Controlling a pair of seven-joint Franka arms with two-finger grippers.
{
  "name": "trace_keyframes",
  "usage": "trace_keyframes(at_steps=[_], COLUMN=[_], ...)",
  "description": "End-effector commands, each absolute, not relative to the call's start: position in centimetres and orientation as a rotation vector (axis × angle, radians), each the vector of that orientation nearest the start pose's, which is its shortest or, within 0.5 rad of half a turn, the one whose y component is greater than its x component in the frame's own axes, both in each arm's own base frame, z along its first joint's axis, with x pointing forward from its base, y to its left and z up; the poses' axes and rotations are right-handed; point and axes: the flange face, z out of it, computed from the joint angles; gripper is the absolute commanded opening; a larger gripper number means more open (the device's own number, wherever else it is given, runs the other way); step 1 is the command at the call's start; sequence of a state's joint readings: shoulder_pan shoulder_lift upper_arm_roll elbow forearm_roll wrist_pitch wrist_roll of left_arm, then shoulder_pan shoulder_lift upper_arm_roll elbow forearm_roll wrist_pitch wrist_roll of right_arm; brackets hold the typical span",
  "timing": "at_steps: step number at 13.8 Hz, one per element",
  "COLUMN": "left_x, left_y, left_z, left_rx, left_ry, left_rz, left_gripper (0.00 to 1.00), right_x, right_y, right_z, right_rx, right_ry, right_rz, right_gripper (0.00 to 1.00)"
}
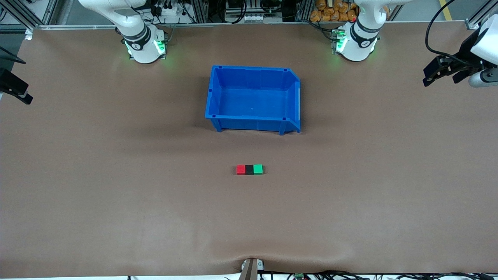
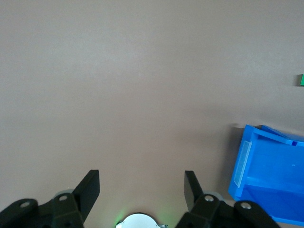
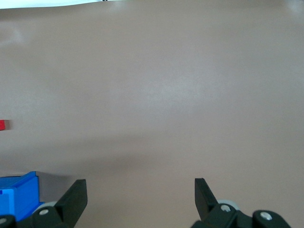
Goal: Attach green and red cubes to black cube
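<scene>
The red cube (image 1: 241, 169), the black cube (image 1: 249, 169) and the green cube (image 1: 258, 169) lie in one touching row on the brown table, black in the middle, nearer to the front camera than the blue bin. My left gripper (image 1: 430, 79) is up at the left arm's end of the table, open and empty (image 2: 141, 185). My right gripper (image 1: 24, 97) is up at the right arm's end, open and empty (image 3: 140, 192). An edge of the green cube (image 2: 301, 80) shows in the left wrist view, an edge of the red cube (image 3: 2, 125) in the right wrist view.
An empty blue bin (image 1: 249, 123) stands mid-table between the arm bases and the cube row. It also shows in the left wrist view (image 2: 241, 164) and the right wrist view (image 3: 19, 183). Brown table mat lies all around.
</scene>
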State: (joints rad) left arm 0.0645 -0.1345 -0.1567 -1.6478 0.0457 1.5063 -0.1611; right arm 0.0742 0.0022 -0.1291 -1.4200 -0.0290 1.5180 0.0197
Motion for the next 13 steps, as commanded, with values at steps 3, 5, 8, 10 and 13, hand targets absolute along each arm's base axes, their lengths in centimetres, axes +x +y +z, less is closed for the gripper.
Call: trace_keyframes(at_steps=[3, 5, 8, 10, 13], left_x=[50.35, 50.3, 50.01, 50.06, 50.06], left_y=[-4.6, -4.52, -4.42, -4.42, -4.42], left_z=[66.15, 66.23, 66.41, 66.34, 66.34], left_rx=[-3.071, -3.071, -3.07, -3.07, -3.07], left_ry=[-0.108, -0.11, -0.113, -0.116, -0.116], left_rz=[0.018, 0.016, 0.027, 0.03, 0.03], left_gripper=[0.8, 0.8, 0.8, 0.8, 0.8], right_x=[54.38, 54.44, 54.45, 54.48, 54.55], right_y=[-3.36, -3.27, -3.1, -3.56, -3.94], right_z=[69.42, 69.34, 69.33, 69.25, 69.0], right_rx=[-3.179, -3.179, -3.179, -3.177, -3.174], right_ry=[0.112, 0.11, 0.105, 0.119, 0.13], right_rz=[-0.162, -0.16, -0.16, -0.157, -0.147], right_gripper=[1.0, 1.0, 1.0, 1.0, 1.0])
